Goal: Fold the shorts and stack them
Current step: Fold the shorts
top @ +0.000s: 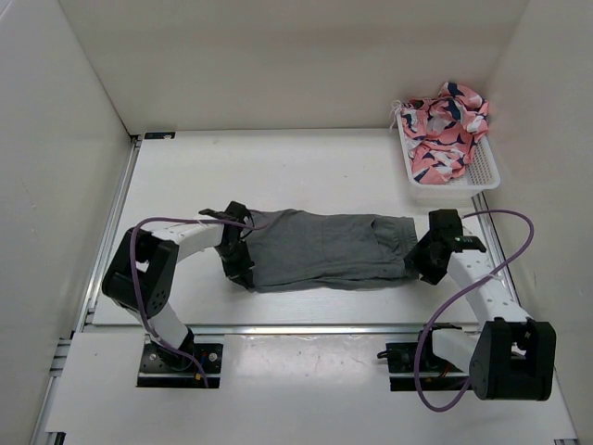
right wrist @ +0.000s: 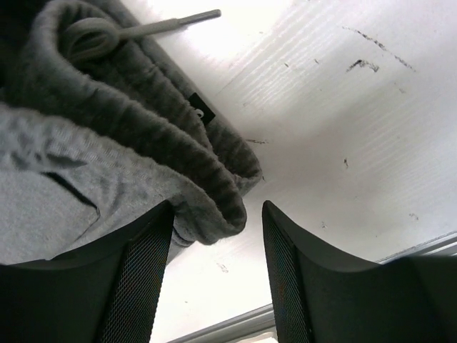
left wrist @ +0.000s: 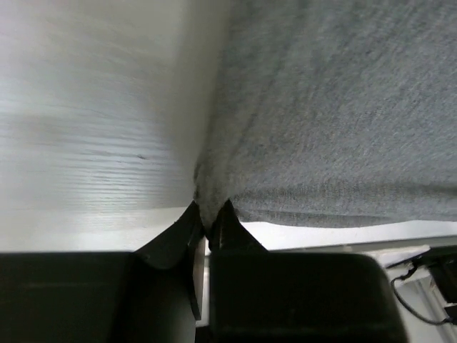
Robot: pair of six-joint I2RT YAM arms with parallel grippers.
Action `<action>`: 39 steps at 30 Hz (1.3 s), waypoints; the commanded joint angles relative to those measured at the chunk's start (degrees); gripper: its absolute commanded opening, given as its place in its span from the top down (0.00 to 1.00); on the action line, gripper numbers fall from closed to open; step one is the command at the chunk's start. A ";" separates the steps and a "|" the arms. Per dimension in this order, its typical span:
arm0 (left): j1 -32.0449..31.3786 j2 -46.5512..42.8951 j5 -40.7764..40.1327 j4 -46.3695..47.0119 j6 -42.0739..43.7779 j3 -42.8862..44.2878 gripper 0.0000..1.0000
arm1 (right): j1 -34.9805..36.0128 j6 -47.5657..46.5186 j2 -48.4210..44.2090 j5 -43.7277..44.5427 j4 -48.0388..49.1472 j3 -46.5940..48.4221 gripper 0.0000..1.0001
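Note:
The grey shorts (top: 324,248) lie spread across the middle of the table, waistband to the right, legs to the left. My left gripper (top: 243,274) is shut on the near left corner of the shorts; the left wrist view shows the grey cloth (left wrist: 335,107) pinched between its fingertips (left wrist: 211,221). My right gripper (top: 417,262) is open at the near right end; in the right wrist view the rolled waistband corner (right wrist: 214,207) lies between its fingers, touching neither clearly. A grey drawstring (right wrist: 164,25) shows above it.
A white basket (top: 482,176) at the back right holds pink patterned cloth (top: 443,125). White walls close in the left, back and right. The table's near edge rail (top: 296,326) runs just below the shorts.

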 commanded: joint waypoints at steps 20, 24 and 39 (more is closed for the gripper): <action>8.36 -13.21 -6.08 -1.09 1.04 -3.32 0.90 | 2.23 -6.41 -0.83 -9.62 1.75 0.19 0.43; 8.36 -14.36 -6.08 -1.62 0.51 -3.32 0.90 | 4.26 -8.44 -4.72 -7.59 -3.00 8.37 0.35; 8.36 -13.84 -6.69 -2.15 -0.01 -2.80 0.90 | 7.25 -8.80 26.00 -2.67 5.34 23.15 1.00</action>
